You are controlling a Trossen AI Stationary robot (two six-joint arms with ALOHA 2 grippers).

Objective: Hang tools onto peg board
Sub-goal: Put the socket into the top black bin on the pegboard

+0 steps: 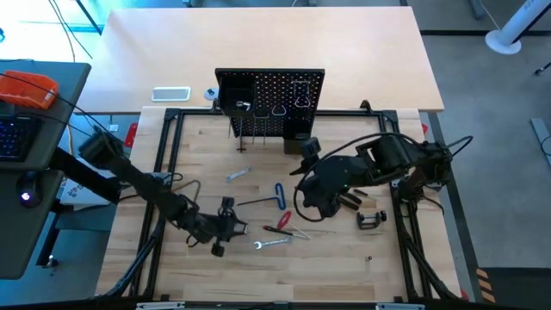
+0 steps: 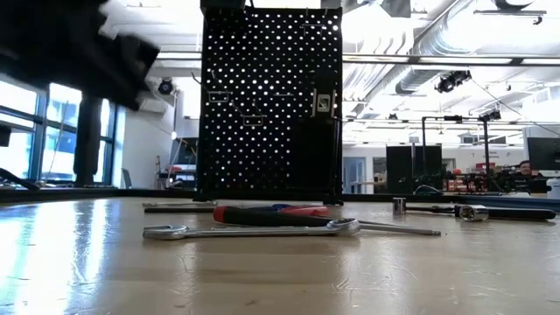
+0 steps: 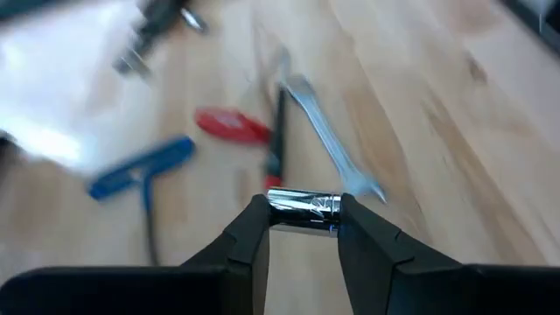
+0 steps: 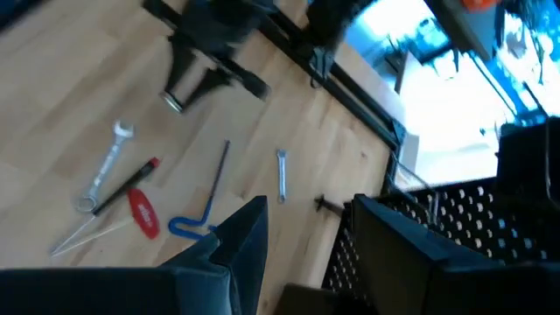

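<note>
Between the left gripper's (image 3: 303, 229) fingers (image 3: 249, 241), a short shiny silver tool (image 3: 303, 211).

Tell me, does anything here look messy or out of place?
Mostly no. Tools lie loose on the table instead of hanging on the peg board: a wrench, a red-handled screwdriver, a C-clamp. The left pincer grips a shiny silver piece.

A: What kind of place is shown?
B: A robotics laboratory in an open industrial hall. Exposed ducts (image 2: 437, 39) and pipes cross the ceiling, and tall windows (image 2: 26, 131) line one side.
A: What else supports this?
B: A wooden workbench (image 1: 344, 267) in a black frame carries two robot arms; beside it a desk holds a keyboard (image 1: 13, 138) and mouse (image 1: 26, 196). Equipment racks (image 2: 411, 166) stand in the background.
</note>
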